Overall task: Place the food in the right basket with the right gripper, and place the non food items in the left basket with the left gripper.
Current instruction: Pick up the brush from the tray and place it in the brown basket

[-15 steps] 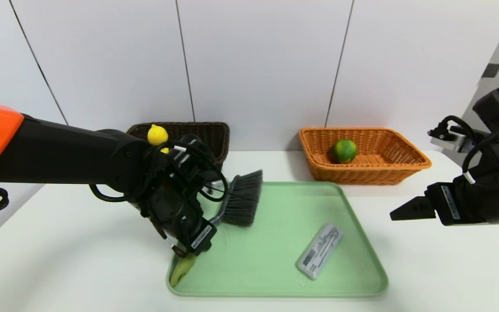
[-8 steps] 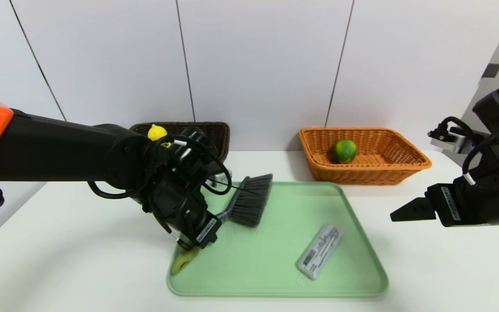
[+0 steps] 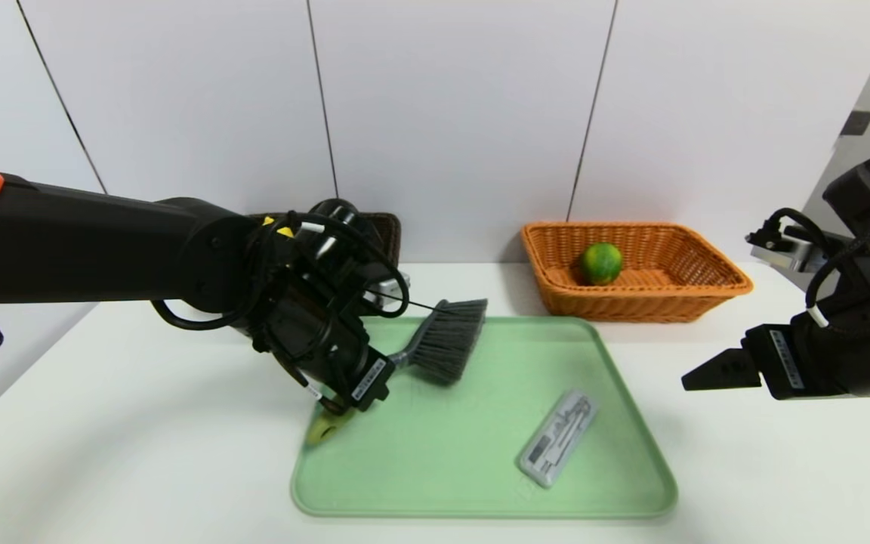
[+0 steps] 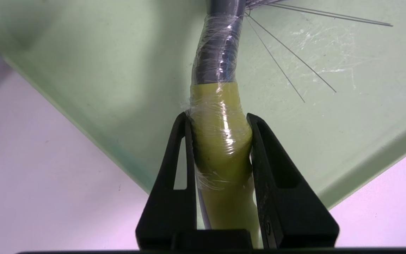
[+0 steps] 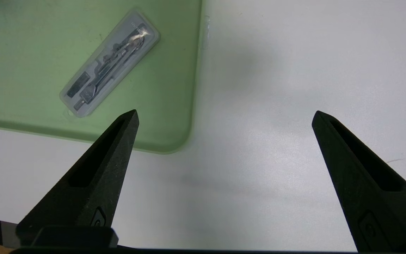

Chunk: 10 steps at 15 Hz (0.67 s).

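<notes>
White wall panels (image 3: 450,113) with three dark seams sit behind our white surface (image 3: 140,423). We've got the left arm stretched in from the left edge, bent down at the wrist, with the left claw (image 4: 217,114) clenched on the yellow-green handle of the brush (image 3: 450,340) over the tray's left side. Our right arm comes in from the right edge, and the right claw (image 5: 225,111) is released, spread wide beside the tray.

Headcount: one brush, one grey case (image 3: 558,438) on the right half of the green tray (image 3: 435,483), one lime (image 3: 601,264) and two baskets. The lime's in the orange basket (image 3: 646,306), toward its left end. Our left arm blocks most of the dark basket (image 3: 387,230) (annoying, we know), plus nearly all of something yellow (image 3: 285,232) there, so we can't make out its shape.
</notes>
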Motion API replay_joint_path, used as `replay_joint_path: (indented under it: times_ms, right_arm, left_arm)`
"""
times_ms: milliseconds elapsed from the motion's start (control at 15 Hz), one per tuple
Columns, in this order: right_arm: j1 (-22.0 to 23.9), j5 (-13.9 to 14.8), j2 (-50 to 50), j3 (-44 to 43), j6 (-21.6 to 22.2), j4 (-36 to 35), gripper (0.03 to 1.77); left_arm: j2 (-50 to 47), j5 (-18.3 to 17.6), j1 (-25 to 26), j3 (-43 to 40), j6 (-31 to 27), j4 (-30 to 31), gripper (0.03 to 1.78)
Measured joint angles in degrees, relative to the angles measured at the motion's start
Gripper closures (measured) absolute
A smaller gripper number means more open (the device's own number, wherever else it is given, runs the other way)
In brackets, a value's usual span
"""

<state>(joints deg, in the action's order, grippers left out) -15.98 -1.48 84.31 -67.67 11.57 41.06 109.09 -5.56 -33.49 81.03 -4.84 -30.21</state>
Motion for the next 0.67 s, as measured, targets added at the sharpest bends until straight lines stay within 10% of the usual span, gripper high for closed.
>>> replay_joint_path:
  times_ms: [667]
  right_arm:
    - [0.3, 0.0, -0.6, 0.2, 0.0, 0.0, 0.1]
  left_arm:
    - [-5.1, 0.0, -0.2, 0.3, -0.2, -0.4, 1.34]
